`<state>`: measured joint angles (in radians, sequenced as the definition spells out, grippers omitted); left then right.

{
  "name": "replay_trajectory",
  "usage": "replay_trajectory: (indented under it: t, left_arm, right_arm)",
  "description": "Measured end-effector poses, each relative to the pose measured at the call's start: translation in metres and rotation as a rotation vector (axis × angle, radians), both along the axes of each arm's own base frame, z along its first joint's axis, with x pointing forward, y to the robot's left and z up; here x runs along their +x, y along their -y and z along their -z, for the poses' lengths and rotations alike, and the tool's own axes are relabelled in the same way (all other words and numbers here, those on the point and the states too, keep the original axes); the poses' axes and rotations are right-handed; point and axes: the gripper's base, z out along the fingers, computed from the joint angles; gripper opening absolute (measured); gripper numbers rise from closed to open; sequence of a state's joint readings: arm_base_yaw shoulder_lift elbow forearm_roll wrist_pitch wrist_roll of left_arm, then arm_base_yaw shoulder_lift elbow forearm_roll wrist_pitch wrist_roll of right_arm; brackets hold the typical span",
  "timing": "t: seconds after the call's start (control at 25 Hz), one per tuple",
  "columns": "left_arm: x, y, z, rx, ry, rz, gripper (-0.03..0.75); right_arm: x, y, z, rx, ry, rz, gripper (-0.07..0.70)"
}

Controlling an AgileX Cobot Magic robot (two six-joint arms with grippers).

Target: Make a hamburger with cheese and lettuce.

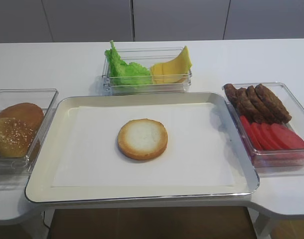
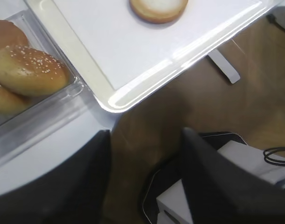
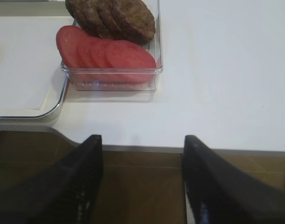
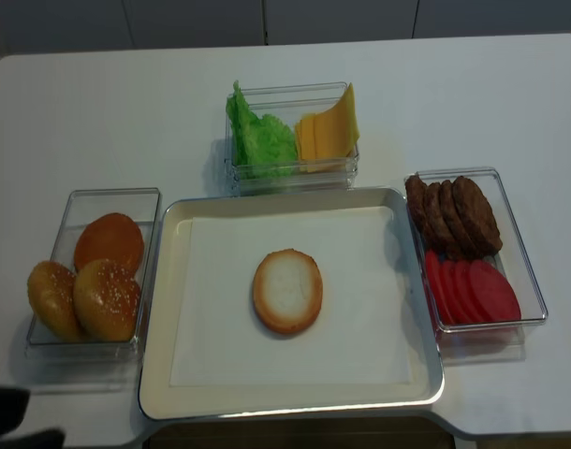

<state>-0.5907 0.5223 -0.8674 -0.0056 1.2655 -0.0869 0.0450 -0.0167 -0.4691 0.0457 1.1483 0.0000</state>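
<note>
The hamburger is a single bun half (image 1: pixel 142 139), cut face up, lying on white paper in the middle of the metal tray (image 1: pixel 67 107); it also shows in the second high view (image 4: pixel 287 291) and at the top of the left wrist view (image 2: pixel 159 8). The cheese (image 1: pixel 172 67) and the lettuce (image 1: pixel 124 69) share a clear box behind the tray. My right gripper (image 3: pixel 142 140) is open and empty, above the table's front edge near the tomato box. My left gripper (image 2: pixel 145 135) is open and empty, off the tray's front left corner.
A clear box on the left holds sesame buns (image 1: pixel 15 129). A clear box on the right holds brown patties (image 1: pixel 256 102) and red tomato slices (image 1: pixel 274 137). In the left wrist view a black base with white boxes and a cable (image 2: pixel 278 154) lies on the floor.
</note>
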Motion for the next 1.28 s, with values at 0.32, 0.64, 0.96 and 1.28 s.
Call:
replay_trajectory:
  t: [0.32,0.64,0.96,1.28]
  left_arm:
    - [-0.048,-0.032,0.019,-0.075,0.177,0.033,0.345]
    - [-0.071,-0.048,0.049,-0.104,0.277,0.056,0.344]
    - [-0.065,-0.044,0.08,-0.059,0.217,0.067,0.344]
    - [-0.056,-0.038,0.09,-0.056,0.234,0.067,0.344]
  right_arm:
    - [0.0,0.0,0.0,0.0,0.0,0.0,0.43]
    - [0.0,0.0,0.0,0.0,0.0,0.0,0.43]
    - [0.0,0.0,0.0,0.0,0.0,0.0,0.43]
    - [0.0,0.0,0.0,0.0,0.0,0.0,0.43]
